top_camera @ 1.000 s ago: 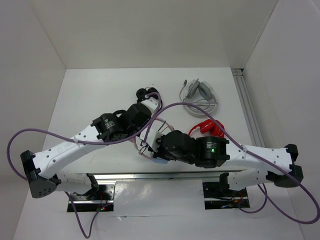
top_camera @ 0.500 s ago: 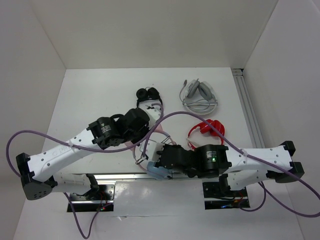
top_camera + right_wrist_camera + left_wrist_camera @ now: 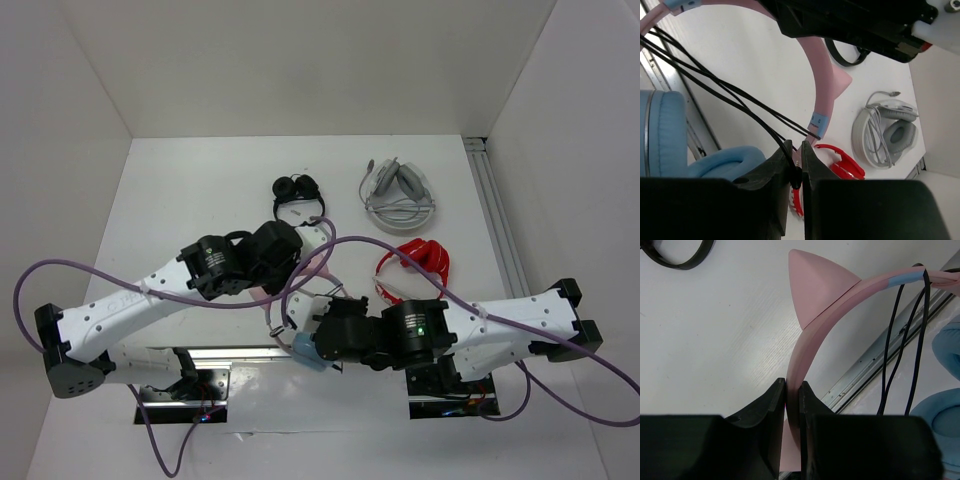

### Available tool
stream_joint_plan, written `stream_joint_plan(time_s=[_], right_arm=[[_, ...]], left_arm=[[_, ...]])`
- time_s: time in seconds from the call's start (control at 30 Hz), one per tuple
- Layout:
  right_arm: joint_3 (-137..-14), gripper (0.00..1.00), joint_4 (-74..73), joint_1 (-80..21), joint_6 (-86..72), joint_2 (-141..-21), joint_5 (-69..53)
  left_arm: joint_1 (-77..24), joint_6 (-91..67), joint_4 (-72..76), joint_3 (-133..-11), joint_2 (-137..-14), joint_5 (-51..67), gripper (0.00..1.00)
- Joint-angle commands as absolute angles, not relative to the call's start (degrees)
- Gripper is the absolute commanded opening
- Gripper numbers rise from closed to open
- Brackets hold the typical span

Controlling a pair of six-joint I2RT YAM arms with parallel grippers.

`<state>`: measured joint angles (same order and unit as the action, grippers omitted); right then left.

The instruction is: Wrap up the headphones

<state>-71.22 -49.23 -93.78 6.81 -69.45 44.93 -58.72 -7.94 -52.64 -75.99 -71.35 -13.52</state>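
The headphones have a pink cat-eared headband (image 3: 812, 325), light blue ear cups (image 3: 670, 135) and a thin black cable (image 3: 715, 90). My left gripper (image 3: 792, 390) is shut on the headband and holds it on edge above the table's near edge. My right gripper (image 3: 796, 150) is shut on the cable, and the cable runs taut from it up to the headband. In the top view the headband (image 3: 320, 262) shows between both wrists and one ear cup (image 3: 305, 352) peeks out under the right wrist; both grippers' fingers are hidden there.
A red-and-white pair (image 3: 415, 265) lies right of the grippers. A grey-white pair (image 3: 400, 195) with its cable wound lies at the back. A small black pair (image 3: 297, 190) lies behind the left wrist. An aluminium rail (image 3: 240, 352) runs along the near edge.
Both wrists have moved toward the near edge with the headphones. The right gripper has turned, drawing the cable along.
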Motion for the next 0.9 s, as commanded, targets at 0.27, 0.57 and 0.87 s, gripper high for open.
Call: stream_joint_plan(time_s=[0.27, 0.57, 0.87], right_arm=[[-67.6, 0.3, -49.6, -91.7, 4.5, -64.3, 52.1], [-65.3, 0.3, -47.7, -89.0, 4.5, -63.8, 49.8], [-63.5, 0.35, -47.2, -84.8, 4.3, -63.3, 50.4]], left_arm=[[-60.2, -9.9, -55.3, -80.0, -68.2, -10.6, 0.0], [-60.7, -9.9, -56.1, -80.6, -66.9, -9.9, 0.0], [-60.7, -9.9, -56.6, -82.8, -66.4, -9.3, 0.0]])
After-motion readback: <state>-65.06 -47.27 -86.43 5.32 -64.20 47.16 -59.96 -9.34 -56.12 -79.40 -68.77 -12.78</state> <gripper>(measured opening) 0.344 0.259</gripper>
